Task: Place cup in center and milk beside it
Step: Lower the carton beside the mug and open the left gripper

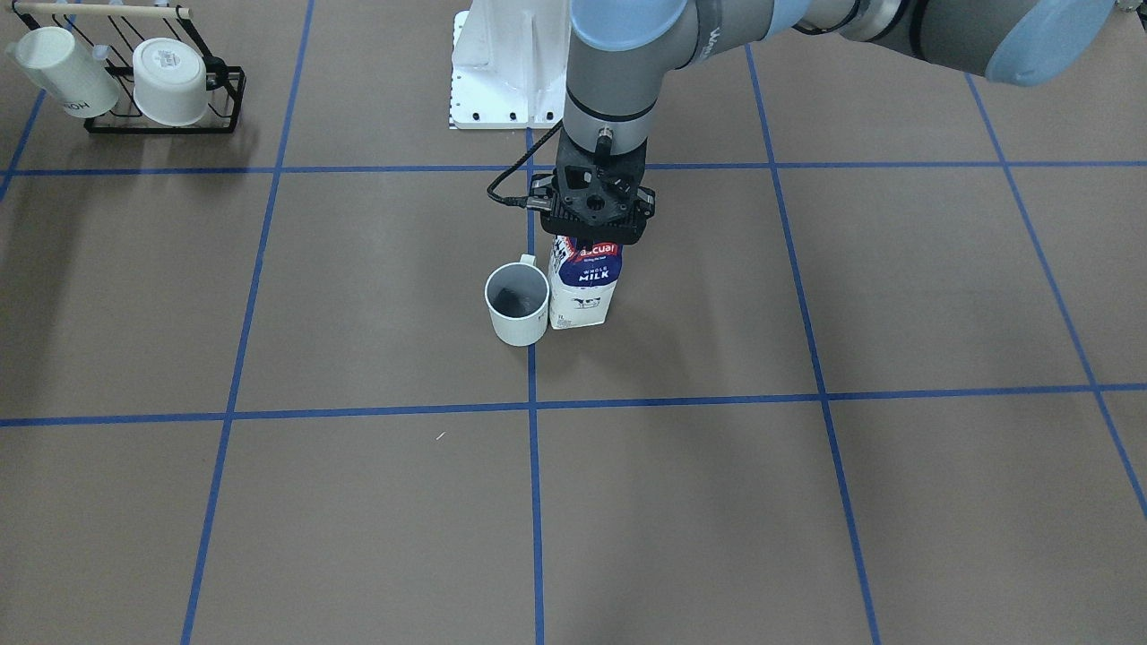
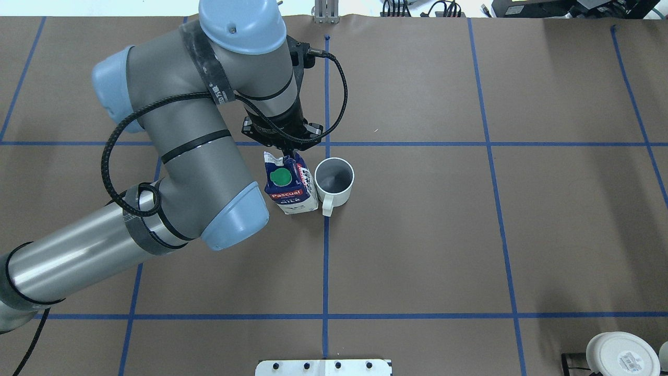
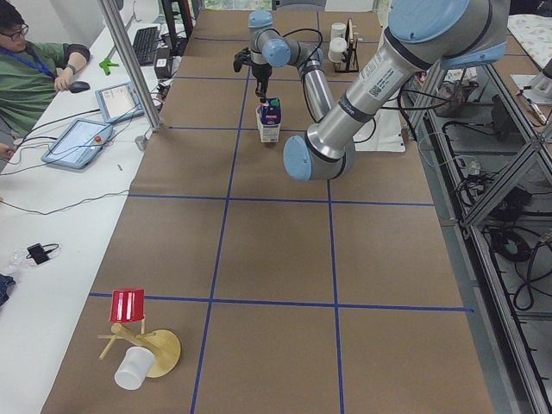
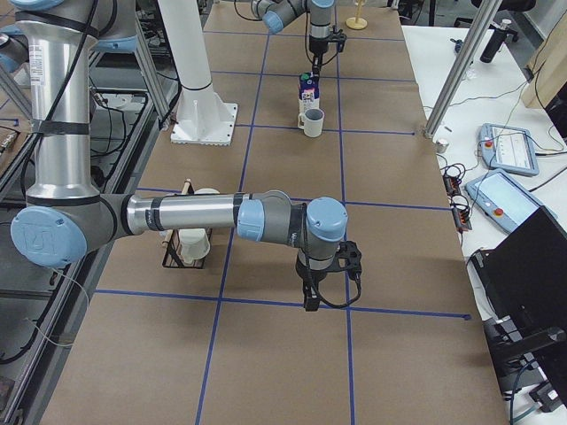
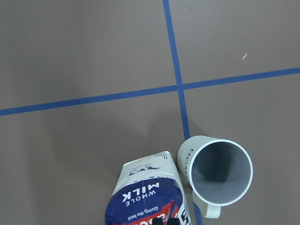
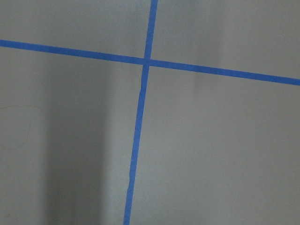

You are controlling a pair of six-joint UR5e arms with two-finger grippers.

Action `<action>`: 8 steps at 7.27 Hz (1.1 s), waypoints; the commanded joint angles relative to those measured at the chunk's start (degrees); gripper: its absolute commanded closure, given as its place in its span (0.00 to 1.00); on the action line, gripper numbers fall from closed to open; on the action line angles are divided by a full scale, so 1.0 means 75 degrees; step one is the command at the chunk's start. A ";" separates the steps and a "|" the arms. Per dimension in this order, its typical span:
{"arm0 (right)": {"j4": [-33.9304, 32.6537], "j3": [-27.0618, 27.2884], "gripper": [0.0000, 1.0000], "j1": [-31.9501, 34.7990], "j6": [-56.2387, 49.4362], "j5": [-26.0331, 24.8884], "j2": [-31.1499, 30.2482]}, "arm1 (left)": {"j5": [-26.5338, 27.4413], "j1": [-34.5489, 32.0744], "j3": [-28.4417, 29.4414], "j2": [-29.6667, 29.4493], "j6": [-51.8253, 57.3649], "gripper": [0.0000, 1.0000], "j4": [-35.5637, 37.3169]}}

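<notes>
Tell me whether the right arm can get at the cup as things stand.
Probably yes. The cup stands upright with its top and right-arm side open; the milk and left gripper crowd only its other side. The right gripper is far off, though.

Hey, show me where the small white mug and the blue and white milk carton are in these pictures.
small white mug with grey inside (image 1: 517, 303): front-facing view, on its grey inside.
navy and white gable-top milk carton (image 1: 587, 279): front-facing view, on its lettered front face.
</notes>
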 commanded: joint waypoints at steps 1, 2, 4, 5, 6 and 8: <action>0.0000 -0.0012 0.00 0.0000 0.0006 0.0000 0.0000 | 0.0059 0.0042 0.0046 -0.0010 0.0010 1.00 -0.0009; 0.0000 -0.0012 0.00 0.0000 0.0006 0.0000 0.0000 | 0.0094 0.0042 0.0057 -0.0010 0.0010 1.00 -0.0020; 0.0000 -0.0012 0.00 0.0000 0.0006 0.0000 0.0000 | 0.0094 0.0053 0.0069 -0.0010 0.0022 1.00 -0.0032; 0.0000 -0.0012 0.00 -0.0012 0.0006 0.0000 0.0000 | 0.0106 0.0053 0.0139 -0.0010 0.0010 0.98 -0.0160; 0.0000 -0.0012 0.00 0.0000 0.0006 0.0000 0.0000 | 0.0106 0.0053 0.0279 0.0002 -0.0013 0.71 -0.0544; 0.0000 -0.0012 0.00 0.0000 0.0006 0.0000 0.0000 | 0.0152 0.0053 0.0595 0.0060 -0.0375 0.03 -0.1340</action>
